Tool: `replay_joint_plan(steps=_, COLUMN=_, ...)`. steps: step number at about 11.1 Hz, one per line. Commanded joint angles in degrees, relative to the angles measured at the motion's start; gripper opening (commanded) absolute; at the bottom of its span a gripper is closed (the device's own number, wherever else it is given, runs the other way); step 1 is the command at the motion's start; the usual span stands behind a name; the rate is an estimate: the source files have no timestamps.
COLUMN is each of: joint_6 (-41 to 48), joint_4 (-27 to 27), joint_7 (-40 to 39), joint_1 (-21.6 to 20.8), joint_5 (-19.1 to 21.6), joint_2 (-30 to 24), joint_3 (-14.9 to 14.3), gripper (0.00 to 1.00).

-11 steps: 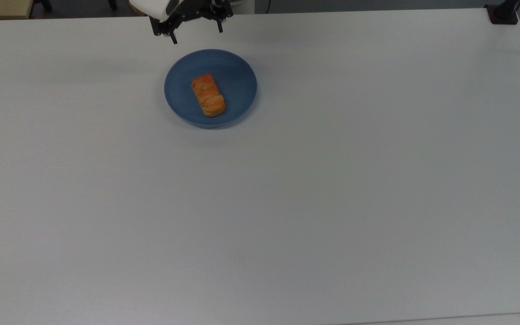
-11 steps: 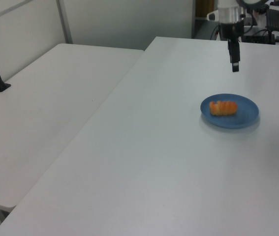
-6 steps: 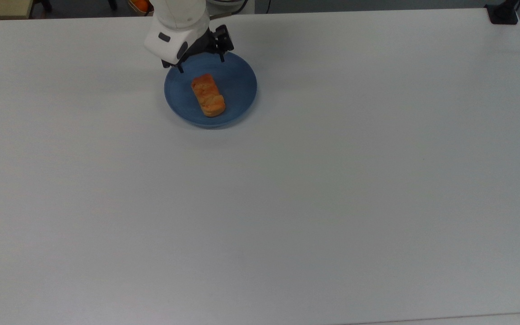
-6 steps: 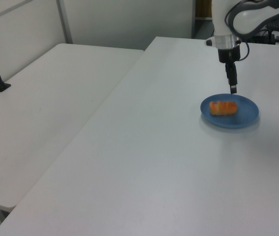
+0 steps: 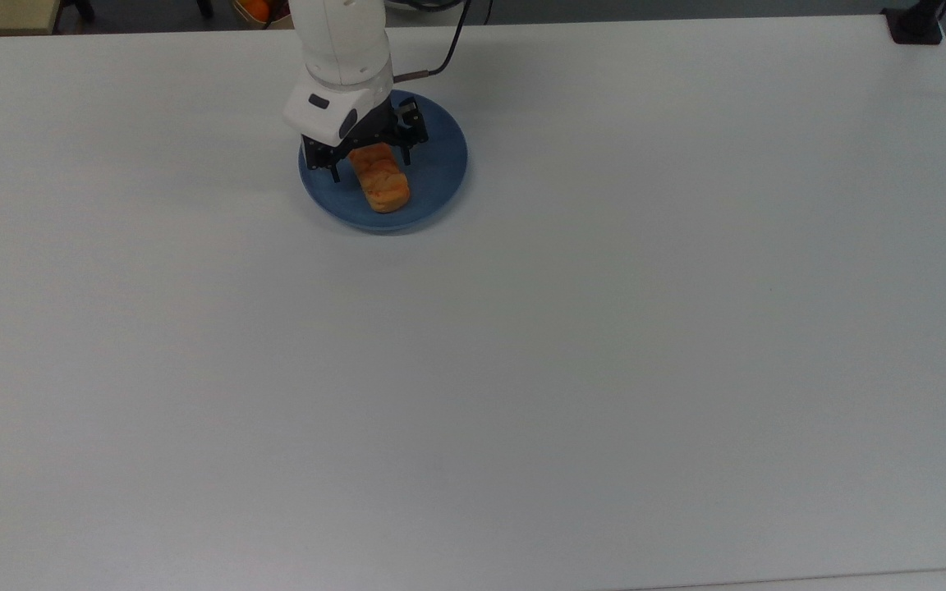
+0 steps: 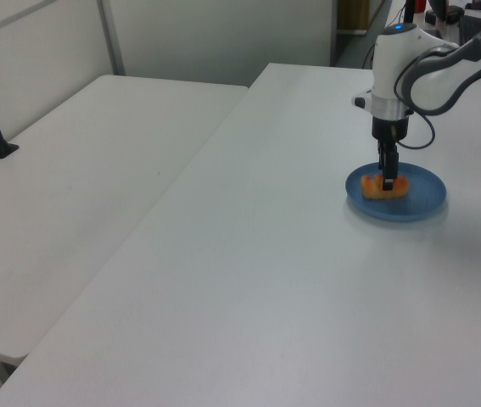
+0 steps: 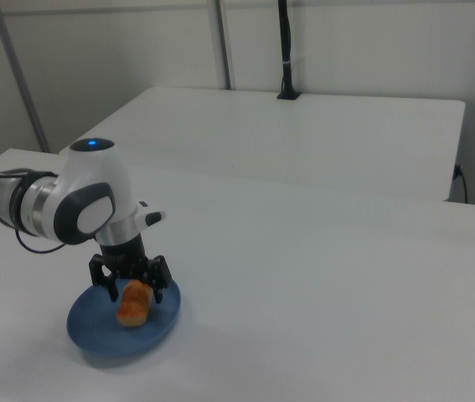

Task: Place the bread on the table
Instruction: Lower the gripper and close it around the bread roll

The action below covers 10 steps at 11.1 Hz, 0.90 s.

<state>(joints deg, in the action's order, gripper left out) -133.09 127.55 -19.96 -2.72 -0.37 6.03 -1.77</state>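
Lab or office, plain white tables (image 6: 96, 195), partition walls (image 7: 363, 50)

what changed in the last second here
The black two-finger gripper came down from beyond the round blue plate and now straddles the golden-orange bread roll, fingers open on either side. The roll and plate have not moved on the white table.

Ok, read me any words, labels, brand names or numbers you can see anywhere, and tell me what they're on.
None: no readable text in any view.
The bread, the blue plate and the table are unmarked.
The arm's white housing above the pincer carries no legible lettering, just a small dark mark.
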Motion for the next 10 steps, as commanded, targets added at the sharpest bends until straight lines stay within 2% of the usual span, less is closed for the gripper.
replay_joint_plan(steps=1, joint_6=-5.6, joint_4=3.85, joint_7=-0.7, joint_1=-0.8, joint_5=-0.6, joint_2=-0.23, joint_3=0.1, gripper=1.0)
replay_joint_plan(steps=2, joint_6=-5.78, joint_4=3.76, joint_7=-0.7, joint_1=-0.8, joint_5=-0.6, joint_2=0.21, joint_3=0.19, gripper=0.89)
replay_joint_plan(steps=4, joint_6=-5.08, joint_4=3.76, joint_7=0.09, joint_1=-0.97, joint_5=-0.6, joint_2=0.04, joint_3=0.19, gripper=0.55)
replay_joint_plan(steps=5, joint_6=-4.82, joint_4=3.68, joint_7=0.27, joint_1=-0.97, joint_5=-0.51, joint_2=-0.14, joint_3=0.19, gripper=0.44)
replay_joint_plan(steps=7, joint_6=-1.76, joint_4=3.33, joint_7=0.27, joint_1=-1.06, joint_5=-0.51, joint_2=-1.1, joint_3=0.19, gripper=0.37)
replay_joint_plan(steps=10, joint_6=3.95, joint_4=2.19, joint_7=0.27, joint_1=-1.41, joint_5=-0.51, joint_2=-4.17, joint_3=0.28, gripper=0.37)
